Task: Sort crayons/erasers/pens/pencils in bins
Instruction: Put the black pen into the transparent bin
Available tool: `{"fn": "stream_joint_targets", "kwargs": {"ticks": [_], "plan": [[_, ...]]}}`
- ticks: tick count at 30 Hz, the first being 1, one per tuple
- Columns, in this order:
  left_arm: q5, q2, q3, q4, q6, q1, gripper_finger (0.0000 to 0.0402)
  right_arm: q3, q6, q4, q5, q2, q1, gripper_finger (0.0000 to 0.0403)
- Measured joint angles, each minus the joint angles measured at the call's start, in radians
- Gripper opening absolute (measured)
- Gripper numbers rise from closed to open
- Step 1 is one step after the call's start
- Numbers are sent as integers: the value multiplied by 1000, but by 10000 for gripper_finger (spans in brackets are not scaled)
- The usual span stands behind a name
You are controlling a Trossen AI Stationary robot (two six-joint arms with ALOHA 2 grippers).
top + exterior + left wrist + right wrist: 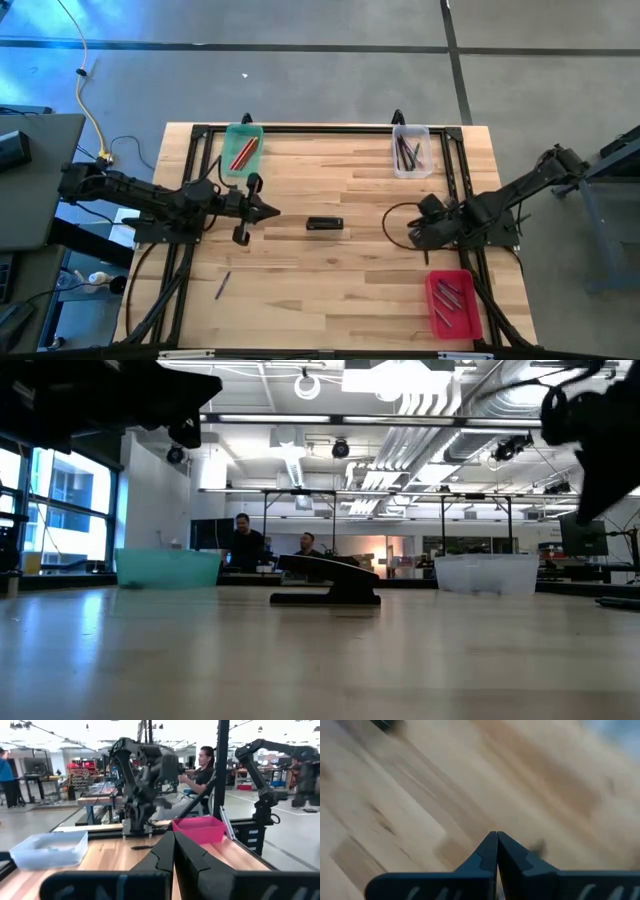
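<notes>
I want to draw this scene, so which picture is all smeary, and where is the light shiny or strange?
The right wrist view is smeared: the table streaks behind the right gripper. In the high view, blue glare tints the floor's upper left corner. In the low view, ceiling lamps glare and the green bin looks soft.

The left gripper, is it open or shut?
Shut. In its wrist view, the left gripper shows both dark fingers pressed together at the tips, with nothing between them.

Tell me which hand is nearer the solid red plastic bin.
Right. The right hand sits just above the solid red plastic bin on the same side of the table; the left hand is far across, left of centre.
</notes>
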Motion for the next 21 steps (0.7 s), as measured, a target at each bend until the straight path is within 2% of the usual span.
{"fn": "stream_joint_targets", "kwargs": {"ticks": [3, 6, 9, 16, 21], "plan": [[-1, 0, 0, 7, 1, -6, 0, -27, 162, -53, -110, 7, 0, 0], [-1, 0, 0, 6, 2, -6, 0, -67, 241, -41, -156, 7, 0, 3], [-1, 0, 0, 6, 2, -6, 0, -76, 280, -23, -166, 15, -8, 22], [-1, 0, 0, 5, -6, -21, 1, -80, 314, -25, -189, 96, -61, 96], [-1, 0, 0, 5, -8, -38, 0, -80, 310, -26, -216, 178, -143, 120]]}}
